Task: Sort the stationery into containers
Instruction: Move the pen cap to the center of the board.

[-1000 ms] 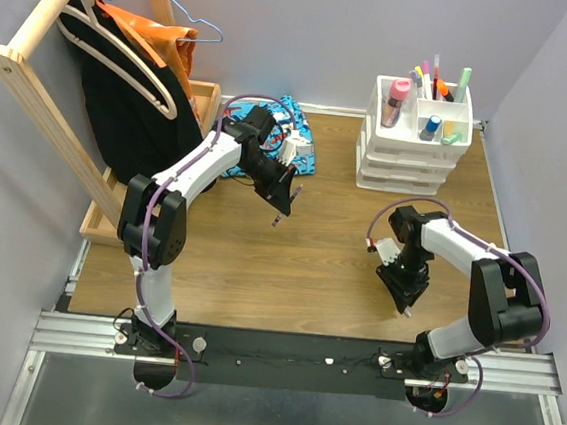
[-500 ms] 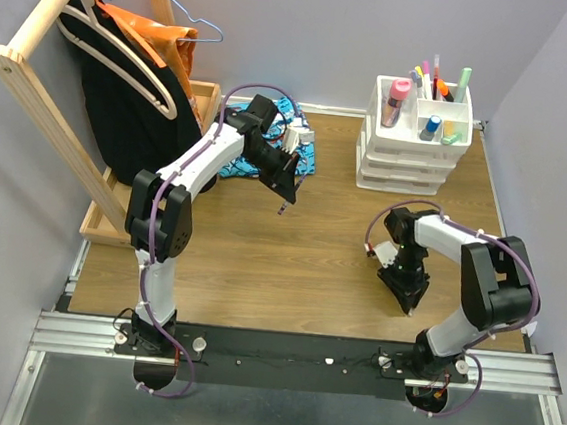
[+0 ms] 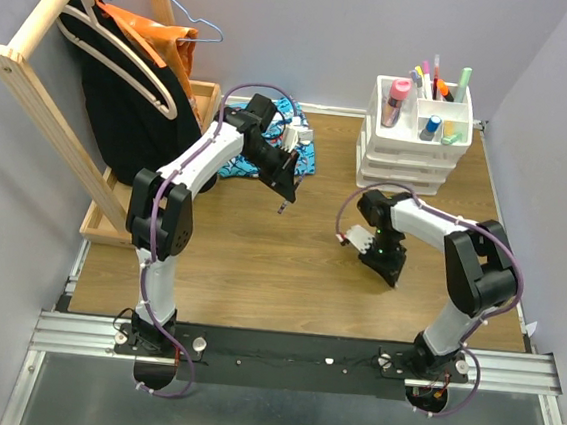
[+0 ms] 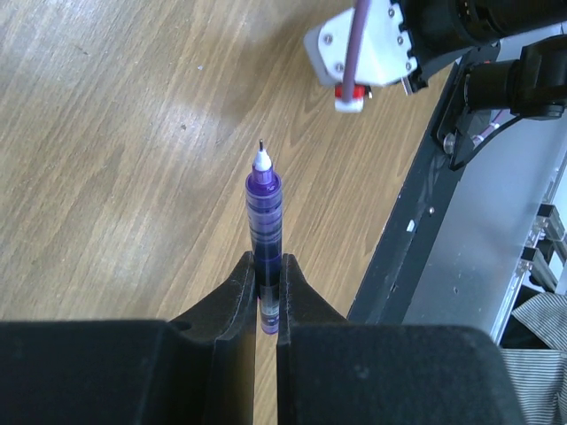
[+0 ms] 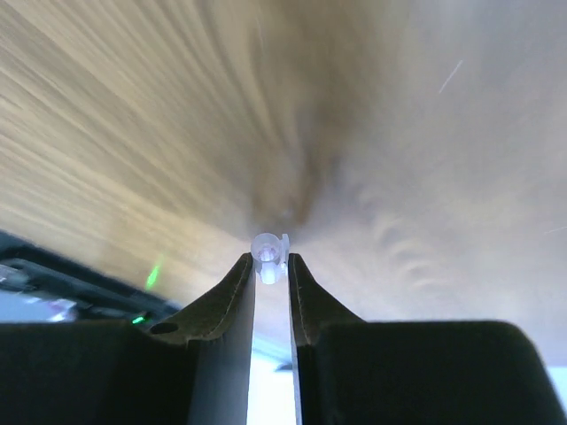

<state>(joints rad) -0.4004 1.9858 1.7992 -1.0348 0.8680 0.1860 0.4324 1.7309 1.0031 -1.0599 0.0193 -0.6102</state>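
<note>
My left gripper (image 3: 281,194) hovers over the table's middle, right of the blue cloth, shut on a purple pen (image 4: 264,208) whose bare tip (image 3: 281,211) points away from the fingers. The left wrist view shows the pen clamped between the pads, with my left gripper (image 4: 266,263) above wood. My right gripper (image 3: 389,276) hangs low over the table, its fingertips pinching a small clear pen cap (image 5: 269,251). The white drawer organiser (image 3: 410,154) stands at the back right. Its top compartments hold upright pens, markers and a pink tube (image 3: 396,101).
A wooden rack (image 3: 43,99) with hangers and dark and orange clothes leans at the left, over a wooden tray (image 3: 206,95). The blue patterned cloth (image 3: 236,166) lies behind the left gripper. Walls close in at the back and right. The metal rail (image 3: 300,355) runs along the front.
My right gripper has swung left and a little away from the front edge, its jaws narrowing onto the clear cap. My left gripper shifted slightly toward the back with the pen, then held still.
</note>
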